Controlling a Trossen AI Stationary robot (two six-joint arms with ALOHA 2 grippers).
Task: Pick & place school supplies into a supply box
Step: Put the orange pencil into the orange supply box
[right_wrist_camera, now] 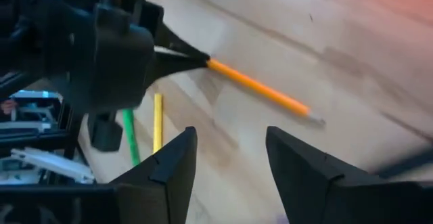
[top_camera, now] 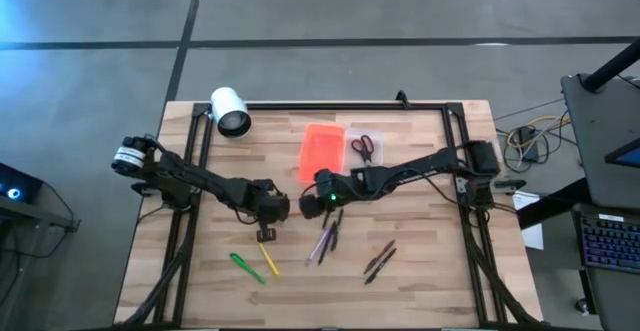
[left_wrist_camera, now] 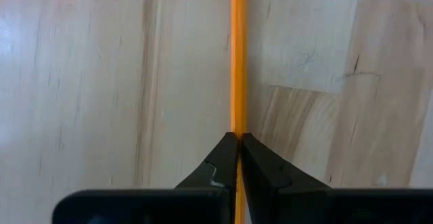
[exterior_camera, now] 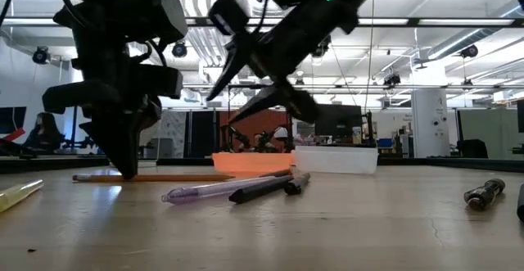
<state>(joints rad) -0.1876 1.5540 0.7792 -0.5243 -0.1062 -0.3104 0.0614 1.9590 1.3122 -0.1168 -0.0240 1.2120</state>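
A: Table [top_camera: 420, 271] edges and free room?
B: A dark frame borders the wood top. The near strip is bare; a yellow pen [top_camera: 269, 260] and green pen [top_camera: 246, 268] lie front-left, 2 dark pens [top_camera: 380, 260] front-right.

A: Box?
B: The orange box [top_camera: 321, 149] lies at back centre, scissors [top_camera: 363, 147] just beside it, a white cylinder [top_camera: 230, 111] at back left.

A: Left gripper [left_wrist_camera: 238, 143]?
B: Pointing down at the table, fingers clamped on an orange pencil [right_wrist_camera: 257, 85].

A: Right gripper [right_wrist_camera: 226, 160]?
B: Raised near the box's front edge, fingers apart, holding nothing. A purple pen [exterior_camera: 217, 189] lies below.
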